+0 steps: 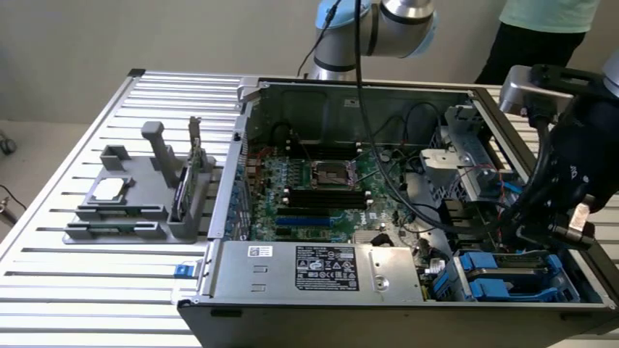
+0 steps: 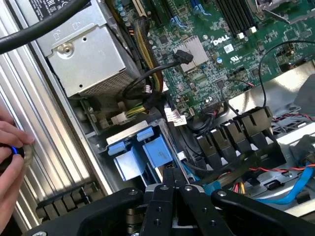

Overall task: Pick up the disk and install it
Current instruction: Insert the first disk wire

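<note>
My gripper [image 1: 535, 235] hangs over the front right corner of the open computer case [image 1: 242, 167], its fingers [image 2: 170, 189] pressed together with nothing between them. Just below the tips, two blue plastic carrier fronts [image 2: 142, 153] sit side by side in the drive bay [image 1: 508, 279]. Of the disk I see only this blue framing; its metal body is hidden in the bay, and I cannot tell which carrier is its own. The gripper is close above the carriers and touches neither.
The motherboard [image 1: 324, 192], loose black cables [image 2: 147, 91] and the silver power supply [image 1: 314, 268] fill the case. A grey fixture [image 1: 135, 206] with a square chip and an upright card stands at the exterior view's left. A person [image 1: 541, 29] stands behind; a hand [image 2: 10, 162] is at the table.
</note>
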{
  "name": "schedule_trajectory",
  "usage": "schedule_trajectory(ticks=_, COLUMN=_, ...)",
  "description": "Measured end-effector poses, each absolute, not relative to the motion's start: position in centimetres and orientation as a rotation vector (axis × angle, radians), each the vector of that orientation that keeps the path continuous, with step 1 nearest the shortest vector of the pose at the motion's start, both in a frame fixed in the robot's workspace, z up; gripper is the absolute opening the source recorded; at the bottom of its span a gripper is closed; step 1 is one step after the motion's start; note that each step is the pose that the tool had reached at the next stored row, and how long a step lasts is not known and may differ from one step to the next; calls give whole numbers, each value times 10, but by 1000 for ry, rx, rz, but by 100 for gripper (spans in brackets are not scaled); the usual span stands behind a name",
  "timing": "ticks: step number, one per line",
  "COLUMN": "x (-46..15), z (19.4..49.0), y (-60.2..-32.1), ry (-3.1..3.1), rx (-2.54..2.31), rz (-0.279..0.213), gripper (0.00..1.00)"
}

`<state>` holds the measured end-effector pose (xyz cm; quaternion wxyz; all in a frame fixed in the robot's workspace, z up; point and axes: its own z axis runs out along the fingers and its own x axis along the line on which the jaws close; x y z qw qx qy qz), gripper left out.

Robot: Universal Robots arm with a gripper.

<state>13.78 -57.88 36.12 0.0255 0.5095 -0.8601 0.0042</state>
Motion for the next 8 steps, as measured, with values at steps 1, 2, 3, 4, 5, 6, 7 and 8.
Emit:
schedule_trajectory(ticks=1, x=138, z=361, y=-579, ry=-2671, rx=1555, rz=12, gripper=11)
schedule_trajectory(ticks=2, x=138, z=361, y=-579, ry=-2684, rx=1533, rz=12, gripper=11)
schedule_trajectory(ticks=3, x=138, z=361, y=-579, ry=-2695, rx=1512, rz=11, gripper=11)
schedule_trajectory(ticks=4, x=138, z=361, y=-579, ry=-2706, rx=1492, rz=10, gripper=11)
schedule_trajectory(ticks=5, x=138, z=361, y=-579, ry=-2717, rx=1472, rz=10, gripper=11)
schedule_trajectory(ticks=6, x=138, z=361, y=-579, ry=-2729, rx=1450, rz=9, gripper=11)
schedule_trajectory(ticks=7, x=138, z=361, y=-579, ry=-2740, rx=1429, rz=9, gripper=11)
schedule_trajectory(ticks=8, x=138, z=361, y=-579, ry=-2751, rx=1408, rz=8, gripper=11)
